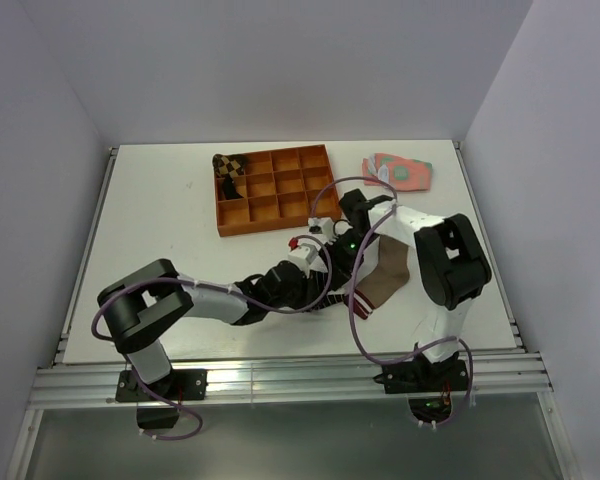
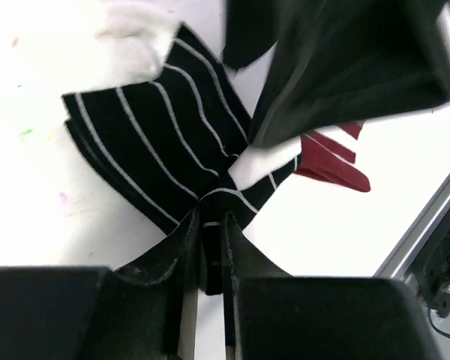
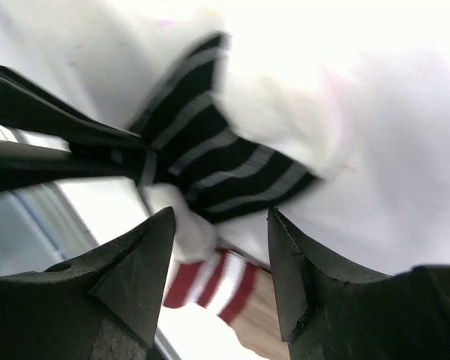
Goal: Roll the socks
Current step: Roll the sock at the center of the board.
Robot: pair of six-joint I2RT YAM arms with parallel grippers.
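left gripper [image 2: 212, 219] pinched shut on edge of black striped sock [image 2: 157, 142], sock fanned over table [image 1: 160, 220] near front middle, right gripper [image 3: 221, 225] jaws apart, gripping nothing, tan sock [image 1: 388, 272] just beside, orange divided tray [image 1: 270, 228] behind, checkered rolled sock [image 1: 228, 166] in its far-left corner compartment

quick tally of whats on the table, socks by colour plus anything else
black striped sock: 1
tan sock: 1
checkered rolled sock: 1
pink-green sock stack: 1
tray: 1
black rolled sock: 1
total: 6
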